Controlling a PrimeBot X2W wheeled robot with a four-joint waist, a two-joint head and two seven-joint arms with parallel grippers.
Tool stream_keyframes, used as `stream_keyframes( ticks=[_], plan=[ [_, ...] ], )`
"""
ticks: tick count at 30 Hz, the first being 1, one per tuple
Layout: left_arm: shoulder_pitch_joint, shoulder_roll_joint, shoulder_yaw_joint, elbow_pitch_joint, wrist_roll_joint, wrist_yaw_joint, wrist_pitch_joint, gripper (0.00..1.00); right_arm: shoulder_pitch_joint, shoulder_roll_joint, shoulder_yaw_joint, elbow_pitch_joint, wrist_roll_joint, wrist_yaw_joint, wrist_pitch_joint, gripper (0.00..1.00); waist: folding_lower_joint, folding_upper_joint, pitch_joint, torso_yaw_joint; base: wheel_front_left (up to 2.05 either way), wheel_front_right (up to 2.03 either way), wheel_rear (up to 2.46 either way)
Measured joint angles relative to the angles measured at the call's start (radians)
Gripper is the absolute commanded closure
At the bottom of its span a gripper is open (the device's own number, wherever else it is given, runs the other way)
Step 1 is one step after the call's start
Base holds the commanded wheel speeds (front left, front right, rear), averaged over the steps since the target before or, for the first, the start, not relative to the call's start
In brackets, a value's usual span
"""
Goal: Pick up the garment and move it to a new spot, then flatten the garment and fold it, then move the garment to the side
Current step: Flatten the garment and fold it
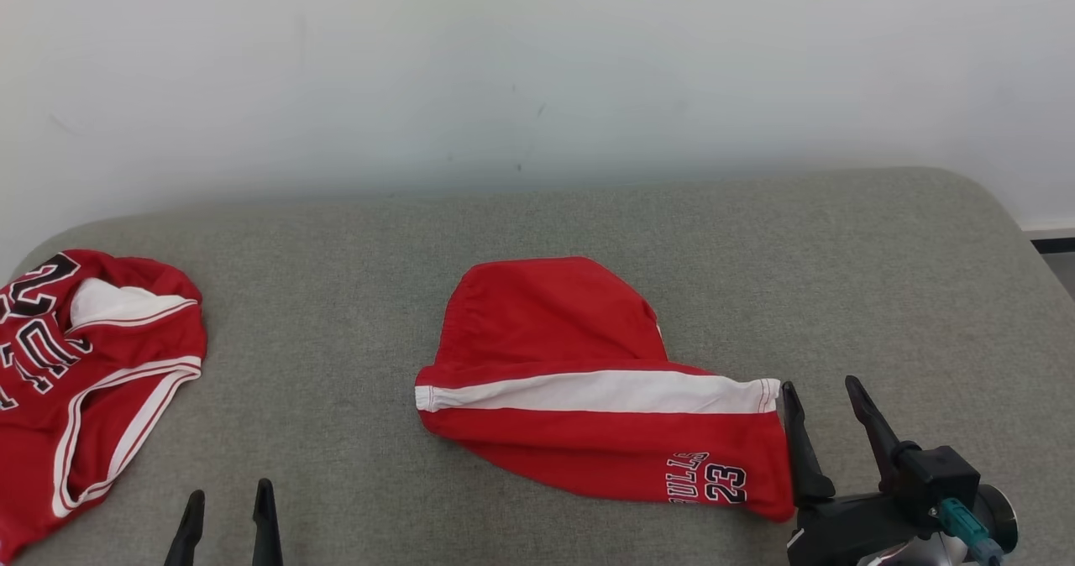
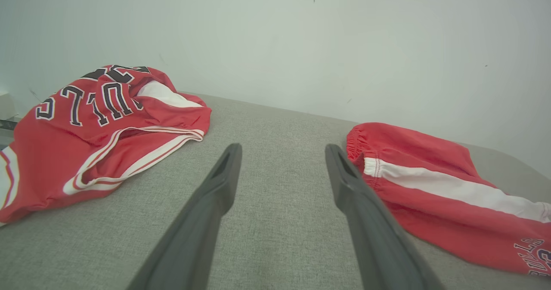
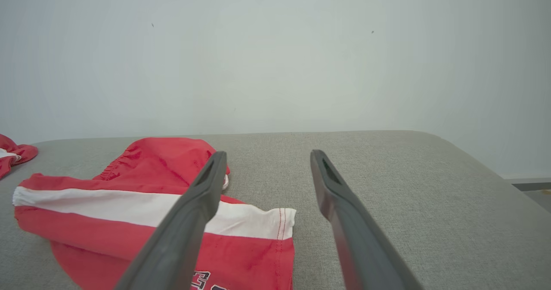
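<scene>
Right claw (image 3: pixel 267 154), spread empty, hovers near the hem of red shorts (image 3: pixel 107 204) on grey surface (image 3: pixel 409 186).

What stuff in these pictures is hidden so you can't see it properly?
1. Jersey: in the head view the left edge cuts it off, and folds hide part of its letters and number.
2. Print on the shorts: in the head view the word's start curls out of sight; in the right wrist view the bottom edge and a finger cut it.
3. Left gripper: in the head view the bottom edge hides all but its fingers.
</scene>
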State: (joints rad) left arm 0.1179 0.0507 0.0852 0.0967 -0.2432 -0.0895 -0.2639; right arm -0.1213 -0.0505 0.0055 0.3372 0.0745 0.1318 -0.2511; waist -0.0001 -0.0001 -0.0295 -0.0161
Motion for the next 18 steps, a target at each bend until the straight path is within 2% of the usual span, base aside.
stream_keyframes(
  ticks=[18],
  plan=[
    [-0.004, 0.000, 0.026, 0.013, 0.058, -0.019, 0.000, 0.00, 0.029, 0.000, 0.081, 0.033, 0.049, 0.000, -0.006, 0.00, 0.0000, 0.0000, -0.027, -0.003, 0.00, 0.00, 0.00]
  ],
)
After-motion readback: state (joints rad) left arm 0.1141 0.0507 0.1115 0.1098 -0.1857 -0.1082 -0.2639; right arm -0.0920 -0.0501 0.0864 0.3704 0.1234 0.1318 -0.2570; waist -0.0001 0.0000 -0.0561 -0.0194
